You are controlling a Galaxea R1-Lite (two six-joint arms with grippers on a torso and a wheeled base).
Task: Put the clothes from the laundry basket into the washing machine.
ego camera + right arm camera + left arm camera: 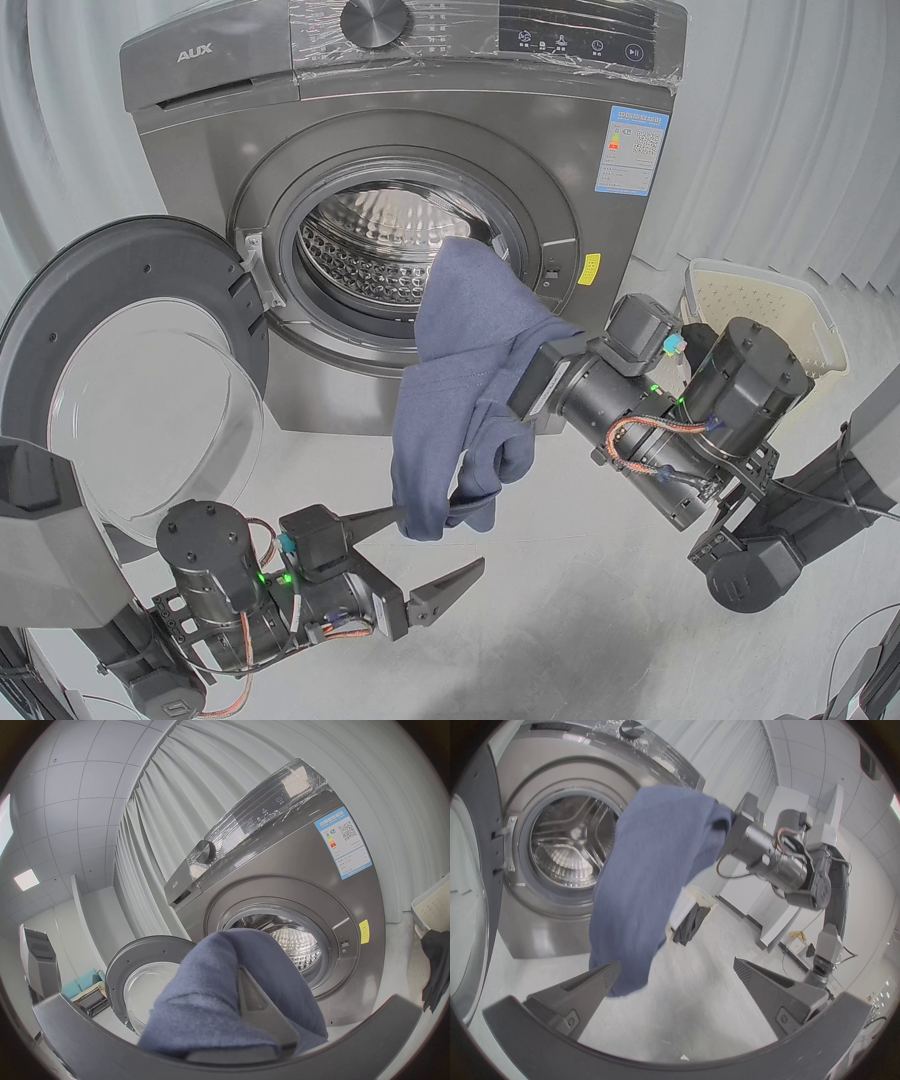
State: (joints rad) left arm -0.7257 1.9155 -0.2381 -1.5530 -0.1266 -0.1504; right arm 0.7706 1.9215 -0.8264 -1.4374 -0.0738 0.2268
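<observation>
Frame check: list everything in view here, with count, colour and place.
washing machine: one, dark grey, straight ahead
door: one, grey with a clear window, swung open on the machine's left
drum: one, shiny steel, inside the open port
blue garment: one, hanging before the port
laundry basket: one, cream, on the floor right of the machine
dark garment: one, black, draped over the basket's rim
curtain: pale grey, behind the machine
right gripper: shut on the blue garment
left gripper: open, low, by the garment's hanging end
</observation>
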